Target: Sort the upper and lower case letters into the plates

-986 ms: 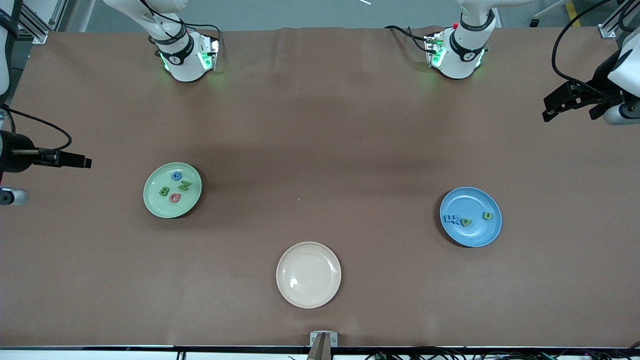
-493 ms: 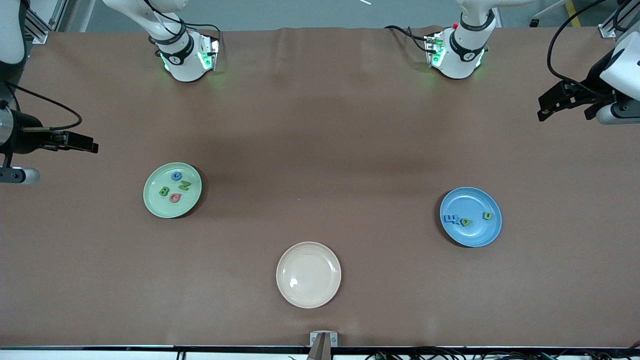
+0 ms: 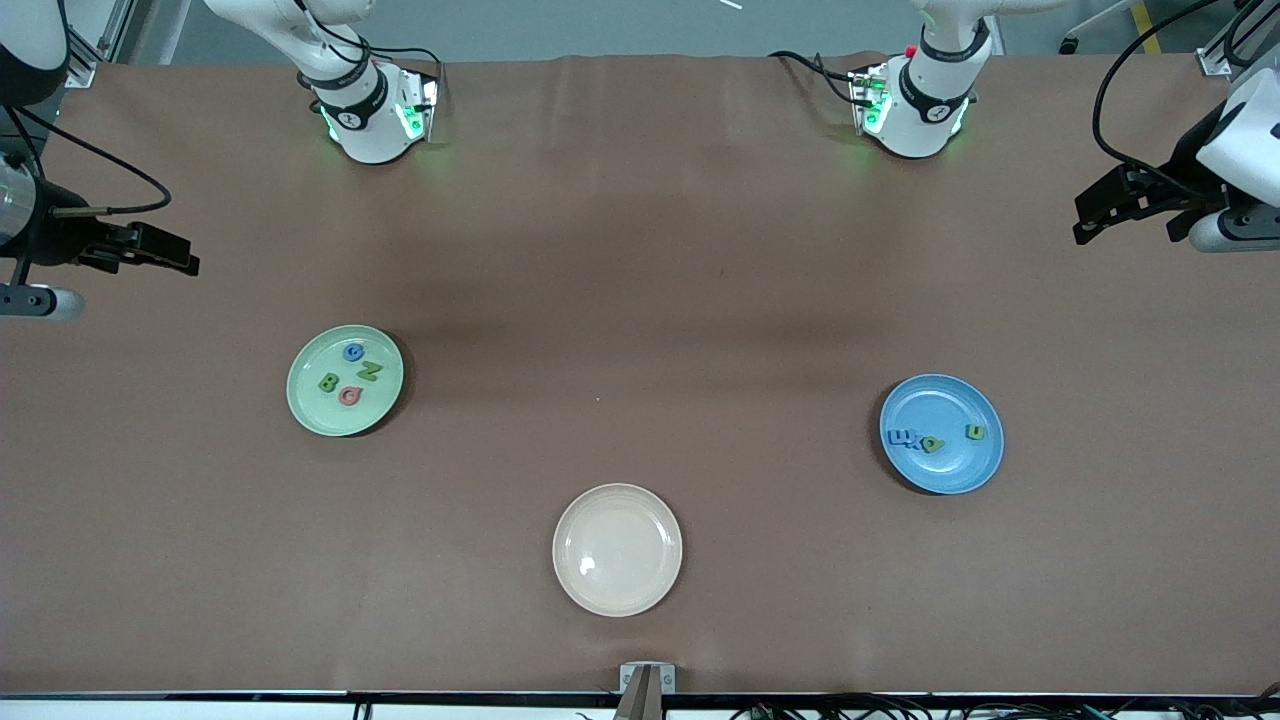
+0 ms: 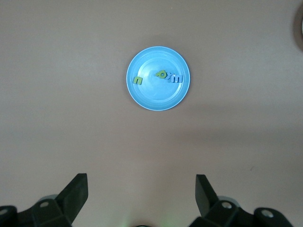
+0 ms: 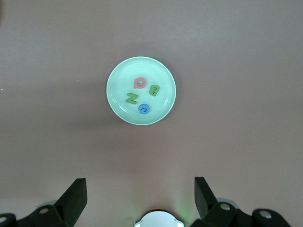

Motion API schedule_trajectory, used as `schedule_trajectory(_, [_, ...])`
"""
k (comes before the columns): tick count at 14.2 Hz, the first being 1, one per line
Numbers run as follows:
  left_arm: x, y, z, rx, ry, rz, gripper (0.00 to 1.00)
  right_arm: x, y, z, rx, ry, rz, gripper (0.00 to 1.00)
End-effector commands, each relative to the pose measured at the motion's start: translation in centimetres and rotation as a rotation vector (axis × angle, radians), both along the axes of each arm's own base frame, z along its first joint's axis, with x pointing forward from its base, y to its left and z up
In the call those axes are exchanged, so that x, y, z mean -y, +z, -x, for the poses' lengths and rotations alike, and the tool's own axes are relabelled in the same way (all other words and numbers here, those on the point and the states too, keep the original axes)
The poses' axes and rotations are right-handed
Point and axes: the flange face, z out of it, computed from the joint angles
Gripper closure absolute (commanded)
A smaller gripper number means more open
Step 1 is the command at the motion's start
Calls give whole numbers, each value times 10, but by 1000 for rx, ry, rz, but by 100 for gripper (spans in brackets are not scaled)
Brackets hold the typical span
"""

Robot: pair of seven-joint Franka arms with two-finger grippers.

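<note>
Sorting looks done: letters [image 3: 349,377] in mint plate [image 3: 300,400], mid-left, and blue plate [image 3: 985,455], mid-right. Left gripper [image 3: 1092,215] and right gripper [image 3: 172,257] at frame edges, wide open, empty. Next: nothing left to pick.

In the front view the blue letters [image 3: 906,438] on the blue plate [image 3: 950,470] overlap and are too small to read, and both arms are cut by the picture's edges, as is the cream plate [image 4: 300,28] in the left wrist view.
</note>
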Motion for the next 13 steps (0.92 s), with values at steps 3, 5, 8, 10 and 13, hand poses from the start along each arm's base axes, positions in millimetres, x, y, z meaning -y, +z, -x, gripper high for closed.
schedule_trajectory(3, [1,3,2,-3,0,-8,0,1,21,22,39,30,14,0])
schedule_trajectory(5, [1,3,2,-3,0,-8,0,0,24,26,24,32,13,0])
schedule_trajectory(8, [0,2,2,-4,2,-8,0,3,53,18,79,18,21,0])
schedule_trajectory(10, [3,3,2,-4,-3,-8,0,4,55,3,82,17,17,0])
schedule_trajectory(13, [12,2,2,-4,-3,-9,0,1,49,0,61,-9,9,0])
